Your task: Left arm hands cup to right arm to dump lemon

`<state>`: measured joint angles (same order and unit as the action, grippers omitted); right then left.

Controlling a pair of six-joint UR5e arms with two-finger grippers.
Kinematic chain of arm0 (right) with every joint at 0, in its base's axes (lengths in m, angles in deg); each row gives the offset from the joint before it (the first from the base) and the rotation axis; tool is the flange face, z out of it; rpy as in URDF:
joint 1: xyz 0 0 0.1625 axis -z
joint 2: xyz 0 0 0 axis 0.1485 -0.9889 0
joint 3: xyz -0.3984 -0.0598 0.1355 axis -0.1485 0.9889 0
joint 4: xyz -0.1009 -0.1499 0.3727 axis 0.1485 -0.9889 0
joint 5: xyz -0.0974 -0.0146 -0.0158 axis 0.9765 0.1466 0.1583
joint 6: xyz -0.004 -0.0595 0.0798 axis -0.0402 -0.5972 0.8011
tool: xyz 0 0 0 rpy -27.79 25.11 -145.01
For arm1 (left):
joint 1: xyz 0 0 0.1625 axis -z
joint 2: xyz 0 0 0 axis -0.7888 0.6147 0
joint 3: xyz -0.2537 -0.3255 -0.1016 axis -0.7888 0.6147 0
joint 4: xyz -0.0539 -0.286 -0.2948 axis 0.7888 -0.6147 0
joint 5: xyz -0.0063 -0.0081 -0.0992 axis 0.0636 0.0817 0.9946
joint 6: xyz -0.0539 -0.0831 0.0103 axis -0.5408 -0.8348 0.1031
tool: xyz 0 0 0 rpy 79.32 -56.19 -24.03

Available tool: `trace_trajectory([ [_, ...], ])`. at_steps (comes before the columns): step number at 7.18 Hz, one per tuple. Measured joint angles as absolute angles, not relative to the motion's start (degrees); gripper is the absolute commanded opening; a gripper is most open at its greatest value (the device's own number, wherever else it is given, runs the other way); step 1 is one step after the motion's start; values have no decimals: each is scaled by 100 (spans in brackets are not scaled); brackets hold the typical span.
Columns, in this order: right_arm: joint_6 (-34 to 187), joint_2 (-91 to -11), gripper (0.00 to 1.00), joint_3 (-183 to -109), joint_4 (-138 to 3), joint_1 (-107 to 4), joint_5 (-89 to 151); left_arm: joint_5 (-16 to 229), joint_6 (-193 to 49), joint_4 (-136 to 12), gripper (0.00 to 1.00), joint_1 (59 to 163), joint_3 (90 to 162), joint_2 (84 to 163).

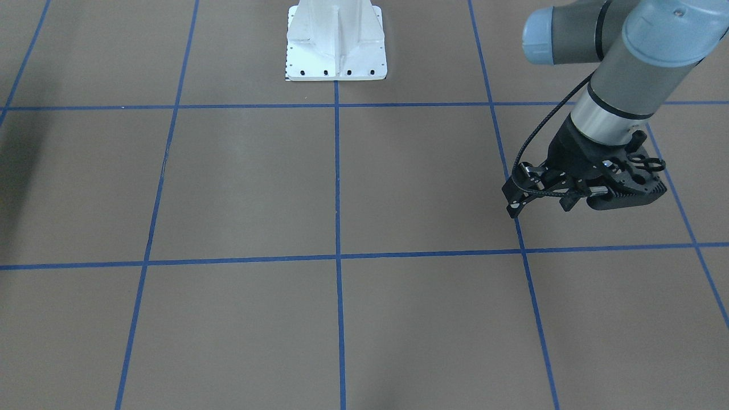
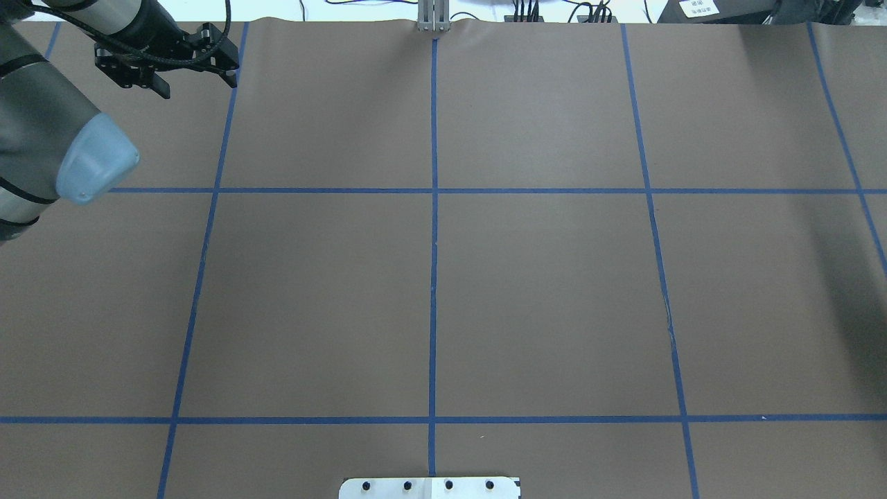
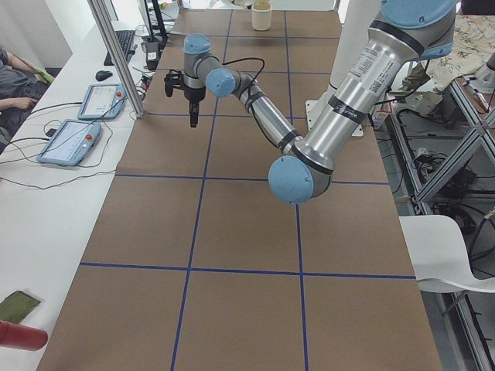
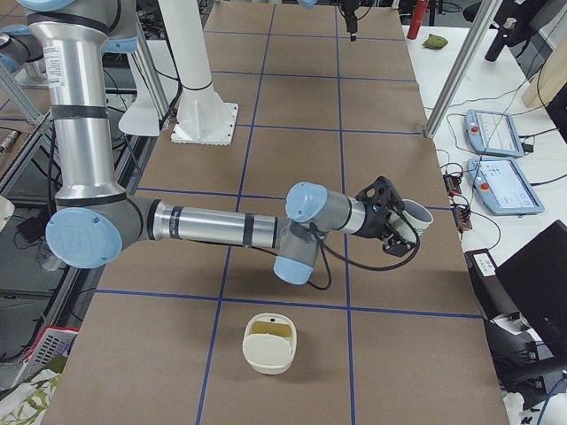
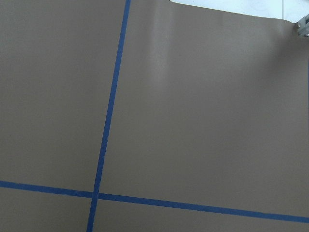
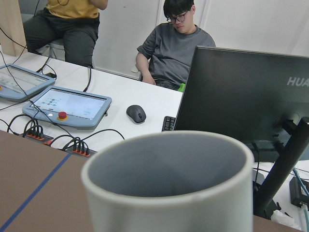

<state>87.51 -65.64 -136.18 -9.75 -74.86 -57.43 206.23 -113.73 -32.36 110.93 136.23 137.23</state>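
1. The cup (image 4: pixel 418 215) sat at the tip of the right arm (image 4: pixel 213 226). It was over the table (image 4: pixel 292 150), near the table's edge on the operators' side and just beside the white desk (image 4: pixel 496 106).
2. The right fingers (image 4: pixel 390 237) were clenched on the cup, but only the side view showed them.
3. In the right wrist view the cup's pale rim and grey inside filled the lower frame and blocked the table behind. The cup's bottom was out of sight.
4. Beyond the rim stood a black monitor (image 6: pixel 241 92), a mouse (image 6: pixel 136 113), a tablet console (image 6: pixel 72 104) with a red button, and a seated man in a grey shirt (image 6: pixel 176 48).
5. The left arm (image 2: pixel 41 118) reached to the table's far left corner, well apart from the cup. The left fingers (image 2: pixel 161 84) were spread and released, with nothing between them, above brown paper crossed by blue tape lines (image 5: pixel 108 121).
6. A cream container (image 4: pixel 268 343) with a yellowish inside stood on the table near the right arm's wrist.
7. The white pedestal (image 4: pixel 202 106) stood at the robot's side of the table.
8. A red cylinder (image 3: pixel 22 338) and a green pouch (image 3: pixel 17 305) lay at the left end.
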Motion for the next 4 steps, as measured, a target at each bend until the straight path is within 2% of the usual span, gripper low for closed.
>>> trace_trajectory([
  [2,8448,-6330,4,-14188,-2055,-6768,-4751,20655,-11370,-3217,100,11088,13617,13730],
  [4,8220,-6112,5,-15090,-3384,-6074,-4125,20846,-11370,-3216,100,11084,13620,13747],
])
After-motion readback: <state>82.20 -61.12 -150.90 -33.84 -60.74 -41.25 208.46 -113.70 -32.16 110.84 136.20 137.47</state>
